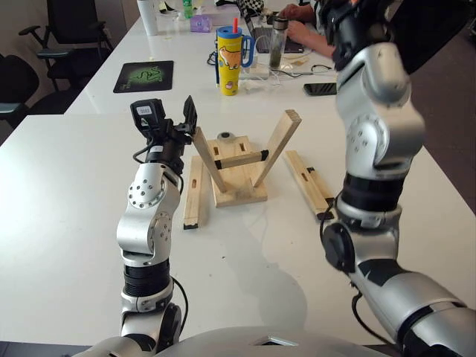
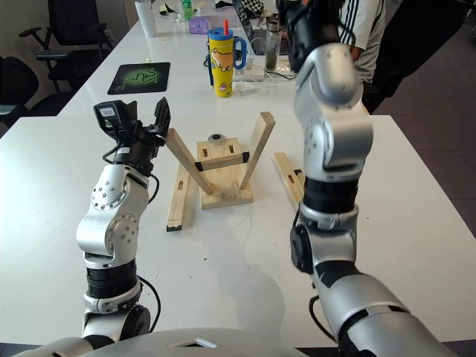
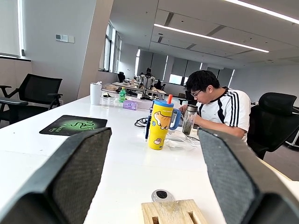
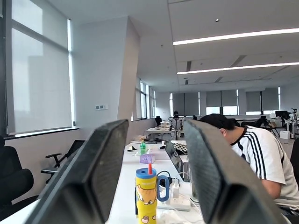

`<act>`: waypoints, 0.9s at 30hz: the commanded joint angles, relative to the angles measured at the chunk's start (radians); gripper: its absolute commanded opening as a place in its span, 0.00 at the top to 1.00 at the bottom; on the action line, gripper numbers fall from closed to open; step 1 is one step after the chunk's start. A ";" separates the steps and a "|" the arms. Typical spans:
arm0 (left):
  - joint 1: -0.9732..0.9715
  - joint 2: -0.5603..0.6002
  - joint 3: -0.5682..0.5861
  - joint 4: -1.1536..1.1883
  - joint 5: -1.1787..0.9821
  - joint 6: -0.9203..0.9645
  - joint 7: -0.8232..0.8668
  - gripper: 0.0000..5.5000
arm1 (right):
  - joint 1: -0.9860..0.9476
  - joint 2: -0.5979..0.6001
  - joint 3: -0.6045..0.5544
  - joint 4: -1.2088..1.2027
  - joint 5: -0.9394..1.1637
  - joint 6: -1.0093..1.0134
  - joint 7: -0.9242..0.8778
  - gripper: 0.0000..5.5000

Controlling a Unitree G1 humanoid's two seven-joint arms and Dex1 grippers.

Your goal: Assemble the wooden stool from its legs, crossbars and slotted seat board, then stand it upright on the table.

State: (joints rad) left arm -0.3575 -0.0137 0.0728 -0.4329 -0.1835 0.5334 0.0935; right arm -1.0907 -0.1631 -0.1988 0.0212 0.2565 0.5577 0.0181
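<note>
Holds left gripper (image 1: 169,117) spread open and empty just beside one slanted leg (image 1: 210,158) of the part-built stool on the table (image 1: 67,193), seat board (image 1: 238,192) flat between loose rails (image 1: 194,192), and holds right gripper (image 4: 155,126) high beyond, fingers apart.

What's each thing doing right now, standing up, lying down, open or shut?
Seat board: lying flat on the table, two legs in it.
Legs: standing tilted, joined by a crossbar.
Loose wooden pieces: lying flat, one on the left of the board, two on the right.
Left claw: open, empty.
Right claw: open, empty, held high.
Yellow cup: upright, lid on.
</note>
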 commanded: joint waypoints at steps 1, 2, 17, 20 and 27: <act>0.006 -0.001 0.007 0.007 0.014 0.001 0.014 0.38 | -0.034 0.030 -0.039 0.154 0.106 0.190 0.033 0.60; 0.006 -0.002 0.006 0.004 0.015 0.001 0.015 0.38 | 0.040 0.045 0.003 0.129 0.117 0.286 0.042 0.60; -0.008 -0.003 -0.003 0.002 0.002 0.014 -0.006 0.38 | 0.401 0.160 0.111 -0.108 0.096 0.313 -0.010 0.60; -0.084 0.000 0.067 -0.024 -0.042 0.002 0.007 0.38 | 0.388 0.151 0.120 -0.098 0.085 0.272 0.001 0.60; -0.190 -0.025 0.092 -0.073 -0.194 0.102 0.005 0.38 | 0.444 0.144 0.144 -0.122 0.079 0.291 0.011 0.60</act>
State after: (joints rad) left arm -0.5629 -0.0321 0.1846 -0.5055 -0.3601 0.5952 0.0989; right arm -0.7390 -0.0272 -0.0747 -0.1446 0.3385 0.7812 0.0261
